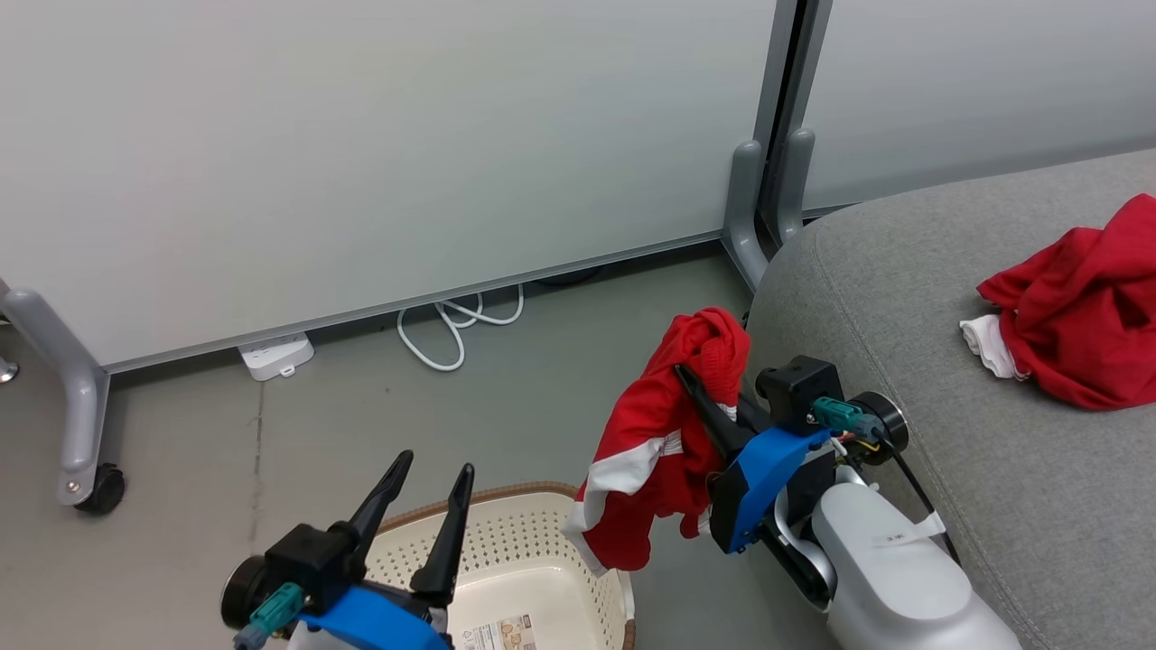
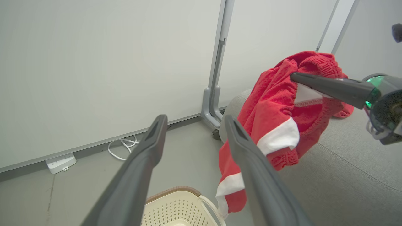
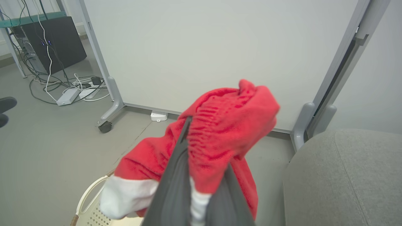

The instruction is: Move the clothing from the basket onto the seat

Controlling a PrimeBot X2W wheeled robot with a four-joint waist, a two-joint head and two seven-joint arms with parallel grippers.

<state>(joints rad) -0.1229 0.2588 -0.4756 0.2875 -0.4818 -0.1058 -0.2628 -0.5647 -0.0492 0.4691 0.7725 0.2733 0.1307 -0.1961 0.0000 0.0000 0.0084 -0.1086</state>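
As its two fingers press together on a fold of cloth, the right tool [image 1: 684, 375] holds a red garment [image 1: 646, 442] with white trim in the air. The fabric is bunched over the fingertips and hangs down toward seven o'clock of the tool. The lower hem dangles by the basket's right rim; whether cloth and rim touch cannot be told. At eight o'clock of the right tool, well apart from it, the left tool [image 1: 435, 465] stands over the basket [image 1: 506, 495] with its fingers spread and nothing between them. The cream basket sits on the grey floor [image 1: 271, 451] at six o'clock of the head view. The grey seat [image 1: 948, 406] rises just beside the right tool at its three o'clock. A second garment [image 1: 1075, 307], red with a white cuff, lies crumpled on the seat at the frame's three o'clock edge. White partition panels [image 1: 361, 135] close the background, with a power strip [image 1: 275, 354] and a white cable [image 1: 452, 329] at their foot.
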